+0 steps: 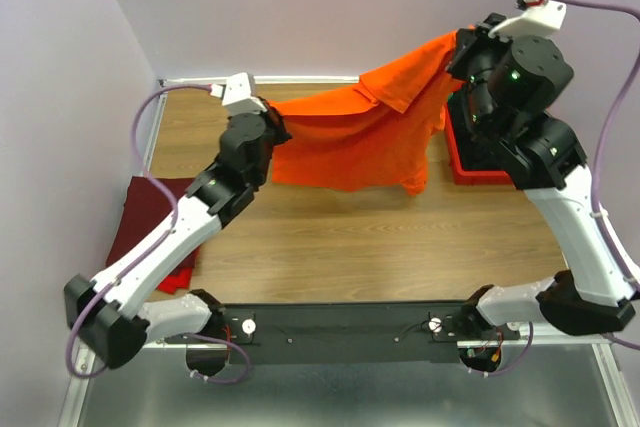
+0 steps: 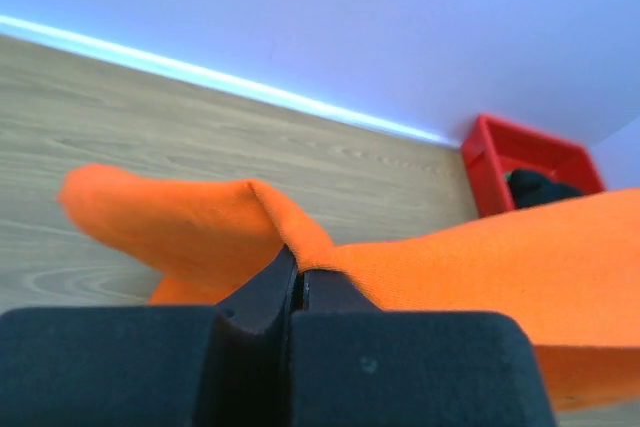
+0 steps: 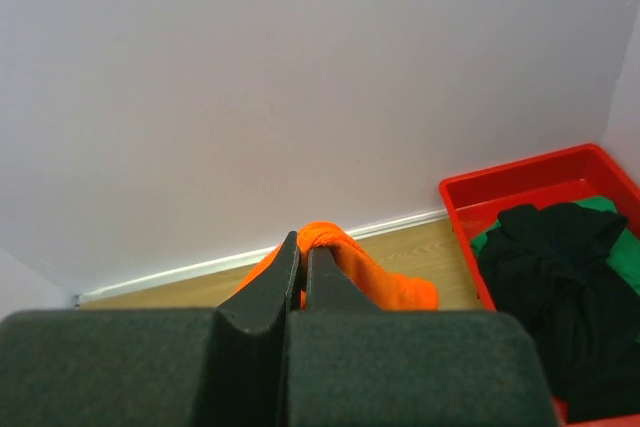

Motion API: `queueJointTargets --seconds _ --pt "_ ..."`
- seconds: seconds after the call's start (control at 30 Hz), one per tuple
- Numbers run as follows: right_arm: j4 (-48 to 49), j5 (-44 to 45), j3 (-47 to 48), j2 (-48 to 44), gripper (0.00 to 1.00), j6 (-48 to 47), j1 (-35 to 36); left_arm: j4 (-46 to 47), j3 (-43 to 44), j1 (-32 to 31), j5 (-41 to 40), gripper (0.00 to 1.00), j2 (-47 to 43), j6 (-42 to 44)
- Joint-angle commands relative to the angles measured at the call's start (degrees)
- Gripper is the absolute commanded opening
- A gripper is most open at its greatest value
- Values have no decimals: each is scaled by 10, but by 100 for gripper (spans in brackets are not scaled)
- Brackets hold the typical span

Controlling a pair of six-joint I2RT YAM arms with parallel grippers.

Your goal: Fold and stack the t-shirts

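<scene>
**Item 1. Maroon t-shirt** (image 1: 150, 212). Lay flat at the far left of the table (image 1: 400, 237). Its near right corner was covered by the left arm. A brighter red cloth (image 1: 182, 279) showed under its near edge, mostly hidden, so what kind of garment it was could not be told.

**Item 2. Left gripper** (image 2: 297, 265). From above, its fingers were buried in cloth and could not be made out. Its own wrist camera showed the jaws clenched together on a raised fold of the orange t-shirt, with cloth spilling to both sides of the tips.

**Item 3. Orange t-shirt** (image 1: 360, 137). Held off the table between the two grippers, above its far half. One end was pinched at the left gripper and the other rose to the right gripper, which stood higher. The body hung down in between, with one sleeve draped over the top edge. Whether the lowest hem touched the wood could not be told.

**Item 4. Right gripper** (image 3: 303, 247). At the far right. From above, the fingertips were masked by the wrist body and the shirt. The wrist camera showed the jaws clamped on a small bunch of orange cloth just at the tips.

**Item 5. Red tray** (image 3: 520, 182). Stood at the far right of the table beside the wall. From above it was largely hidden by the right arm and the hanging shirt, and in the right wrist view it was cut off at the frame edge. Inside it a crumpled black t-shirt (image 3: 550, 277) lay over a green t-shirt (image 3: 622, 245), of which only slivers showed.
</scene>
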Motion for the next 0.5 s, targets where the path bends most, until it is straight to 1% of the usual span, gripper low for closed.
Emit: queueJointTargets --seconds 0.0,0.07,0.13,0.17,0.2,0.23,0.27,0.3,0.33,0.37,0.4,0.43,0.47 --pt "7 -33 -48 -53 0 40 -2 -68 19 8 -26 0 -65 23" --pt "7 -42 -75 -49 1 52 -3 -64 27 17 -21 0 -82 31" --pt "10 -63 -91 -35 1 73 -10 -49 40 41 -1 0 -73 42" --pt "13 -79 -93 -11 1 81 -18 -45 48 51 8 0 -63 42" --pt "17 -130 -92 3 1 101 -33 -41 56 67 34 0 -53 42" --pt "20 -169 -88 18 1 116 -54 -25 64 96 51 0 -28 42" --pt "21 -213 -81 38 1 133 -107 -12 76 111 64 0 -16 42" --pt "23 -295 -64 77 1 166 -133 19 84 122 82 0 13 49" --pt "28 -329 -49 104 1 175 -157 34 91 131 93 0 32 51" --pt "31 -358 -33 128 1 185 -192 44 115 155 109 0 49 55" --pt "34 -408 8 151 1 199 -207 53 131 164 138 0 69 56" --pt "41 -430 31 206 1 205 -229 71 162 182 149 0 109 59" --pt "45 -439 54 231 1 215 -238 84 179 190 162 0 128 63"
